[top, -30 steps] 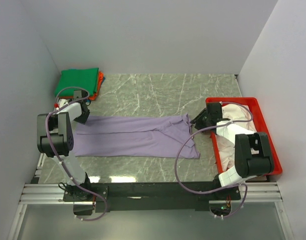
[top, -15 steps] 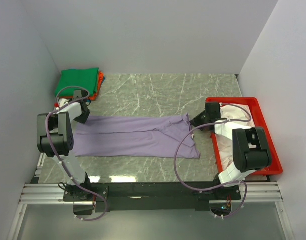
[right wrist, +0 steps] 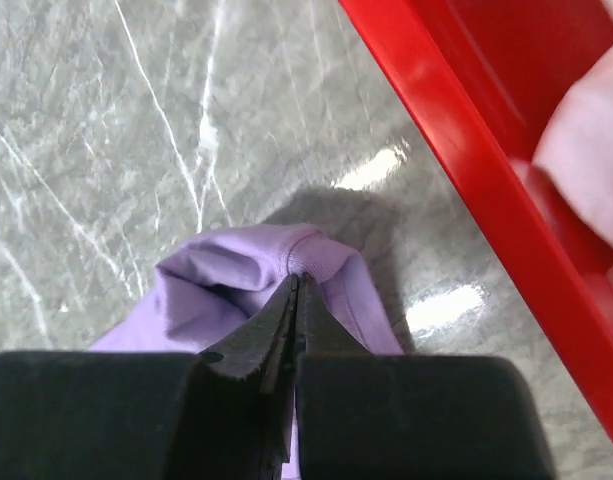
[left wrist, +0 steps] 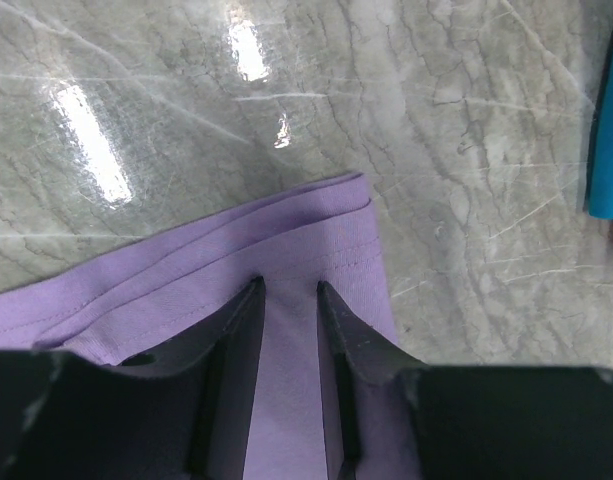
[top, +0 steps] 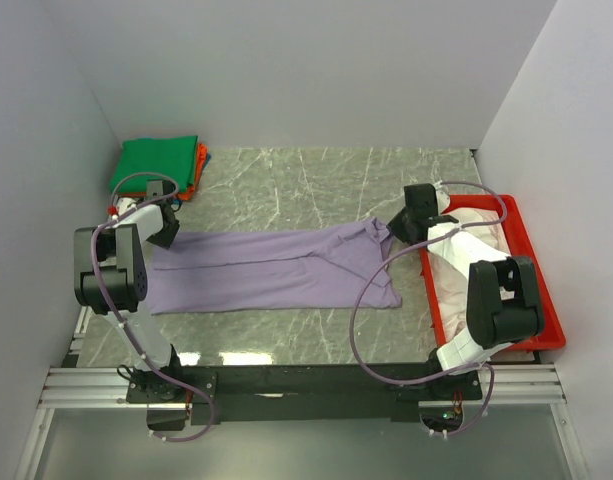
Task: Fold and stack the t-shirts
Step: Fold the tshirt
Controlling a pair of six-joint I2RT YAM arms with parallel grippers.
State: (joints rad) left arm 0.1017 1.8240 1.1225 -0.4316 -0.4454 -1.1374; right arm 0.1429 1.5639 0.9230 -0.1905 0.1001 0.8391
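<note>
Now that the right gripper has clamped fully shut on the lavender shirt's far corner and lifted it, the fold can start. Left gripper stays part-open, just above the opposite end; shirt lies flat mid-table, beside the red tray.

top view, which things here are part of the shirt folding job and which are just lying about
Part of the job:
lavender t-shirt
folded green t-shirt on the corner stack
orange-red t-shirt beneath it
pale pink t-shirt

Just lying about:
red tray
marble-patterned table
</note>
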